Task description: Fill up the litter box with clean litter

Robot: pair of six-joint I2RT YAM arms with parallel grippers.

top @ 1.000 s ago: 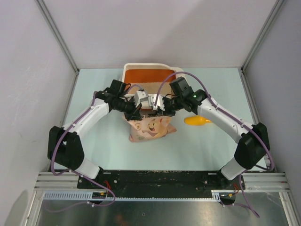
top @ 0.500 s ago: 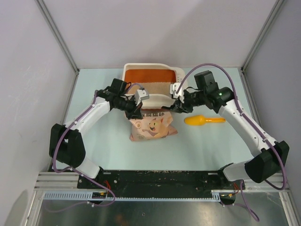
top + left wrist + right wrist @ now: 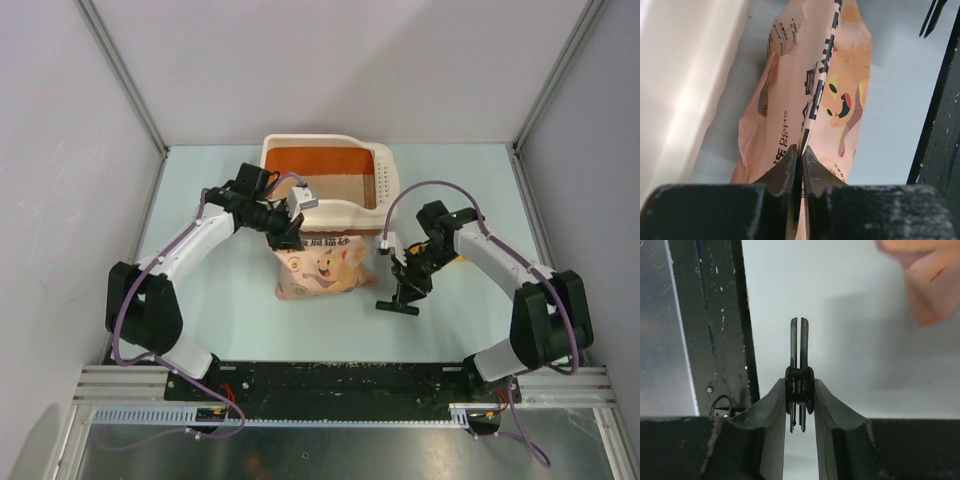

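Note:
The litter box (image 3: 312, 141) stands at the back centre, with pale beige clean litter (image 3: 330, 187) on its floor. In front of it the pink printed bag (image 3: 318, 268) stands upright. My left gripper (image 3: 290, 232) is shut on the bag's top edge. The left wrist view shows the jaws (image 3: 801, 152) pinching the bag (image 3: 840, 75) beside the box's cream wall (image 3: 690, 75). My right gripper (image 3: 408, 285) is to the right of the bag, low over the table, shut on a black clip (image 3: 398, 305). That clip also shows in the right wrist view (image 3: 799, 385).
The black rail (image 3: 330, 378) runs along the table's near edge and is close to the right gripper (image 3: 715, 315). A corner of the pink bag (image 3: 930, 280) shows in the right wrist view. Grey walls enclose the table on three sides.
My right gripper has left the bag's top and swung right, then down toward the near edge, carrying the black clip. The right arm now hides the orange scoop. The left gripper keeps its hold.

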